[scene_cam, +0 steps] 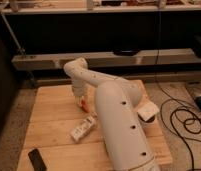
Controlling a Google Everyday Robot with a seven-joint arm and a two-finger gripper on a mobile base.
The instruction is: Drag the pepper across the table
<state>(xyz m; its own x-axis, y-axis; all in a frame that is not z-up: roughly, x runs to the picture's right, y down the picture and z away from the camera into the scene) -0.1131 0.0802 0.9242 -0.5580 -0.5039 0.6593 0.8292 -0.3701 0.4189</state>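
As the arm (pixel 119 122) folds back downward, its fingers (pixel 79 99) hang by the pepper (pixel 84 105) — spread or pinching, unclear.

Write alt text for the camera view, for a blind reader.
A white robot arm reaches over a pale wood table, its claw down at a small orange-red pepper. A white block lies nearer the camera, a black slab at a near corner.
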